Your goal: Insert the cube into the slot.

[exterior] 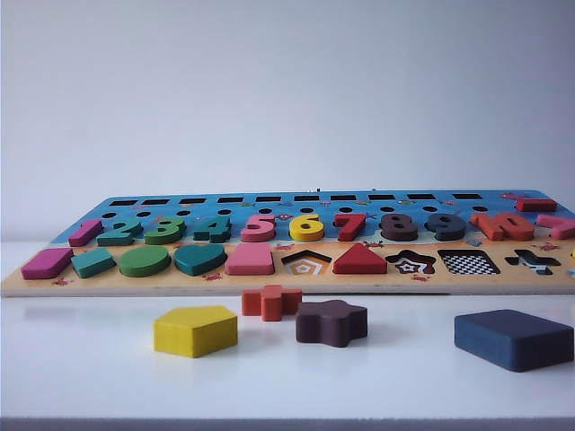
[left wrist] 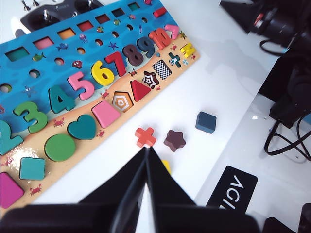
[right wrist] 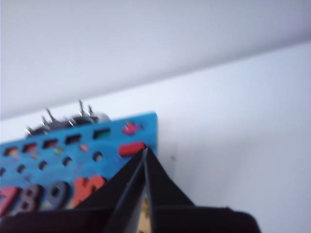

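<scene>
Left hand [left wrist: 146, 154] raised above the white tabletop [left wrist: 228, 87], tilted down toward the loose pieces, fingers pressed together to a point and holding nothing. Right hand [right wrist: 145, 154] also aloft, aimed nearly level over the far end of the puzzle board [right wrist: 146, 126], fingers likewise closed tight and empty. Neither arm visible in the exterior view.

Cube [exterior: 513, 338], dark navy and flat, lying on the tabletop in front of the board, at the right end of the row of loose pieces, well apart from both hands; also seen from the left wrist [left wrist: 206, 122]. Slot [exterior: 468, 262], the square recess with the checkerboard floor, open and unfilled in the board's front row, behind the cube and a little to its left.

Front row of the board otherwise filled toward the left with a magenta slanted piece, a teal square, a green oval, a teal heart, a pink trapezoid and, further right, a red triangle [exterior: 359, 259]. Pentagon, star and cross recesses unfilled. Number pieces seated in the row behind.

Loose on the tabletop besides the cube: yellow pentagon block [exterior: 195, 329], red cross block [exterior: 270, 302], dark brown star block [exterior: 331, 322].
</scene>
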Motion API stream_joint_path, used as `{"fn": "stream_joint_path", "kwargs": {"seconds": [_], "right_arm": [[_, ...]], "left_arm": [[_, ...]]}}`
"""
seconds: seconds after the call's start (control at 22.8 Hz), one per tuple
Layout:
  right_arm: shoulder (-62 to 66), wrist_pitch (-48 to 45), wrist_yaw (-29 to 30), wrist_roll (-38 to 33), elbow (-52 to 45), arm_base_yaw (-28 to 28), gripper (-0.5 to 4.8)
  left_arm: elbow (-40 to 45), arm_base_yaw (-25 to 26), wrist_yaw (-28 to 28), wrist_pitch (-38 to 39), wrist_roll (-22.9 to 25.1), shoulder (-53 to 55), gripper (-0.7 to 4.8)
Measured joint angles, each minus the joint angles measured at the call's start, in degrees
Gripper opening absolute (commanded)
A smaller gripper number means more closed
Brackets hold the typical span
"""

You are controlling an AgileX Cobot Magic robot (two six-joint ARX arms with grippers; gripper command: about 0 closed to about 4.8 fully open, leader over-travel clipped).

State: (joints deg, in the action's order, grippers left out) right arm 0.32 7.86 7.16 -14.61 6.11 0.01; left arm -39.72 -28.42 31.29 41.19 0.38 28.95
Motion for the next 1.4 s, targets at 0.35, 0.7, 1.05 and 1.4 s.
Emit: {"fn": "stream_joint_path", "kwargs": {"seconds": [0.35, 0.7, 1.05, 1.4], "right_arm": [[1.3, 15.6, 0.3, -1.0, 19.9, 0.0, 0.0], [11.7, 33.6, 5.2, 0.3, 35.5, 0.0, 0.0], [27.5, 52.3, 14.9, 3.2, 52.0, 0.4, 0.48], [41.6, 70.4, 18.9, 3.3, 59.3, 9.2, 3.5]], "left_arm": [[1.9, 0.1, -0.1, -3.7, 1.4, 2.9, 0.1], [4.8, 4.0, 0.1, -4.7, 1.6, 2.8, 0.1], [5.0, 5.0, 1.7, -4.7, 2.6, 2.7, 0.1], [5.0, 5.0, 1.7, -4.7, 2.8, 2.7, 0.1]]}}
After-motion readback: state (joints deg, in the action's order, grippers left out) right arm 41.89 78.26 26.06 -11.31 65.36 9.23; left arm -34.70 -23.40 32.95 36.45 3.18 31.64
